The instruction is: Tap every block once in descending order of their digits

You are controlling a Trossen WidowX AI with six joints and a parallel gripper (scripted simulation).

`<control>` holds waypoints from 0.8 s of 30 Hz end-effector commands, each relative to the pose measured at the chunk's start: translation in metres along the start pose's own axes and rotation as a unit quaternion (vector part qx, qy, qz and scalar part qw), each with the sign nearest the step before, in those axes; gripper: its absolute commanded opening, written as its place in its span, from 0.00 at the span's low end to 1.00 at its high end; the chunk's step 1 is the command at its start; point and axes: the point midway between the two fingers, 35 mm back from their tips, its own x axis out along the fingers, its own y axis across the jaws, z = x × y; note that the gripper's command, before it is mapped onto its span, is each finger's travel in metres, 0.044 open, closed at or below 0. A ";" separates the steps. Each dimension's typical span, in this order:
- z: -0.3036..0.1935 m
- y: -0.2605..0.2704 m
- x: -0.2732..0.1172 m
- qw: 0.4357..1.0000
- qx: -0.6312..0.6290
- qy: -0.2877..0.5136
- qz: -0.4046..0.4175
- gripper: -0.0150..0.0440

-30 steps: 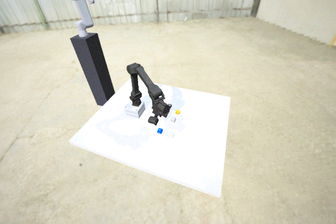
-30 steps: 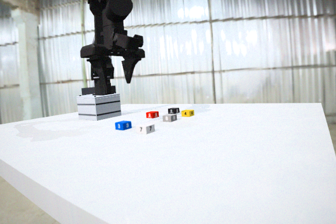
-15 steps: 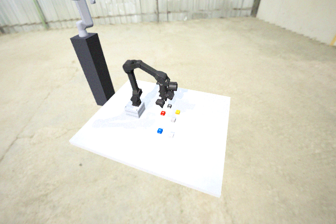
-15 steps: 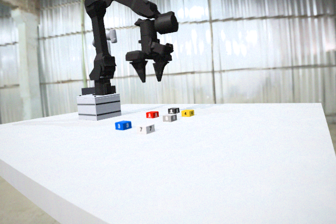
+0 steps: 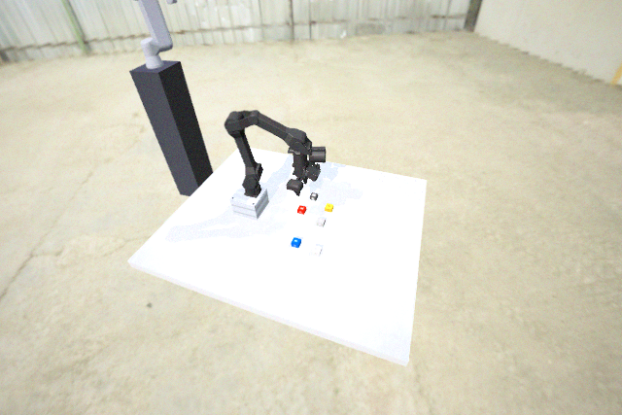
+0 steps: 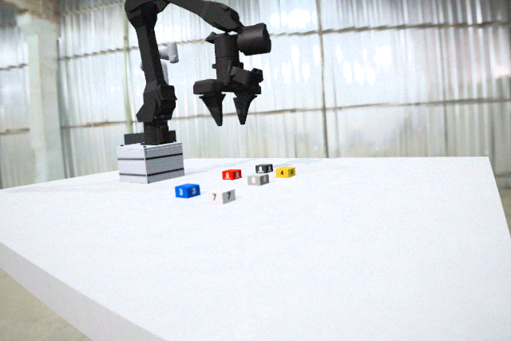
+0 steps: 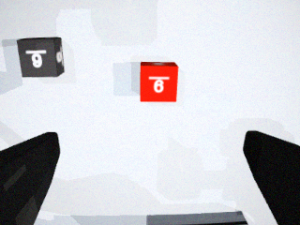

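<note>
Gripper (image 5: 305,187) (image 6: 231,124) (image 7: 153,142): while I watch remotely, my claw hovers, released.
Red block (image 5: 301,209) (image 6: 231,174) (image 7: 158,83): twelve o'clock from the fingertips, wrist view.
Black block (image 5: 314,196) (image 6: 263,168) (image 7: 39,58): ten o'clock there.

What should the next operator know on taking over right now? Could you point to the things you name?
Gripper (image 5: 302,187) (image 6: 231,124) (image 7: 153,142): open, holding nothing, raised clear of the blocks.
On the table: red block (image 5: 301,209) (image 6: 231,174) (image 7: 158,84) 9, white block (image 5: 316,250) (image 6: 221,196) 7, black block (image 5: 314,196) (image 6: 263,168) (image 7: 39,58) 6, yellow block (image 5: 328,208) (image 6: 285,172) 4, blue block (image 5: 296,242) (image 6: 187,190) 3; gray block (image 5: 321,222) (image 6: 258,179) unreadable.
Done: taps leave no visible trace, so I can't tell.
Left: any untapped blocks, descending; confirm gray's digit first.
</note>
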 end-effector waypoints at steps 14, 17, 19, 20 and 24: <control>0.021 0.101 -0.002 1.000 0.002 -0.004 0.003 0.93; 0.021 0.103 -0.002 1.000 0.002 -0.004 0.003 0.93; 0.021 0.103 -0.002 1.000 0.002 -0.004 0.003 0.93; 0.021 0.103 -0.002 1.000 0.002 -0.004 0.003 0.93; 0.021 0.103 -0.002 1.000 0.002 -0.004 0.003 0.93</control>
